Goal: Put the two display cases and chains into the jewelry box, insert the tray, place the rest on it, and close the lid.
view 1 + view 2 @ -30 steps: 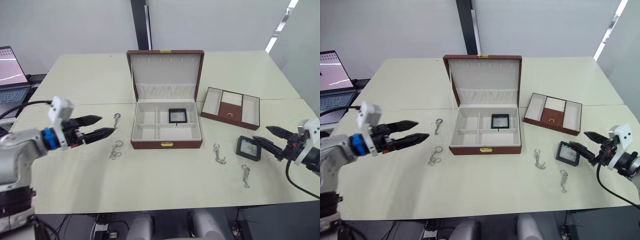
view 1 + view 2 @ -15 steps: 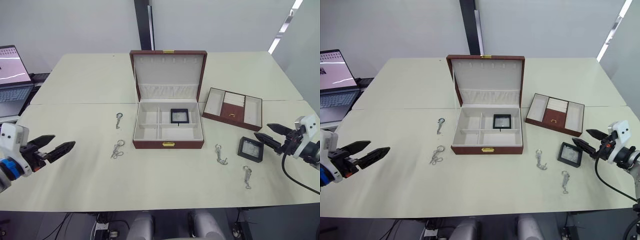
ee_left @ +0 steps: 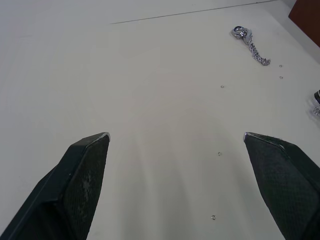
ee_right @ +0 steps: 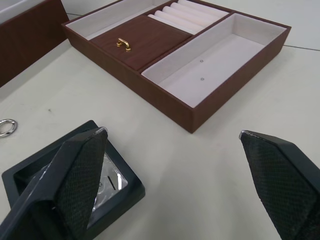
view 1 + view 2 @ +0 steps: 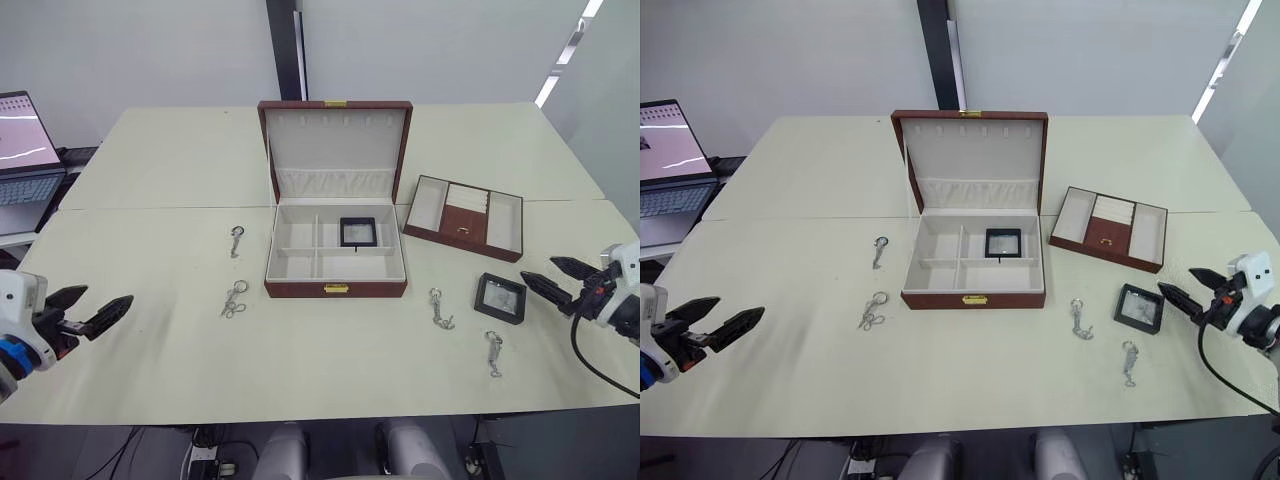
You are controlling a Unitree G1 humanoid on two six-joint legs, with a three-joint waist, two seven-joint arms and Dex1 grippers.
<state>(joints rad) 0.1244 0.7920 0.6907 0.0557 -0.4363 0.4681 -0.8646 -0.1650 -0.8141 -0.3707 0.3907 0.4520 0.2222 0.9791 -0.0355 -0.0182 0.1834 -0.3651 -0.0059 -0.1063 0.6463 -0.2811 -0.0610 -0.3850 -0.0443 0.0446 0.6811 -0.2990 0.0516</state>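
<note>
Pale and broad, the table (image 5: pixel 150 160) carries the jewelry box (image 5: pixel 336 262) with its lid (image 5: pixel 335 140) stood upright, so the compartments are reachable; one display case (image 5: pixel 357 231) is already lodged in a rear compartment. The second display case (image 5: pixel 500 297) lies just before the right claw (image 5: pixel 560 276), which is spread wide, seemingly for grasping it, while the tray (image 5: pixel 463 215) is kept aside until the box is filled. Four chains (image 5: pixel 233 299) are left loose around the box, and the left claw (image 5: pixel 88 311) is held released and empty near the table's left edge.
</note>
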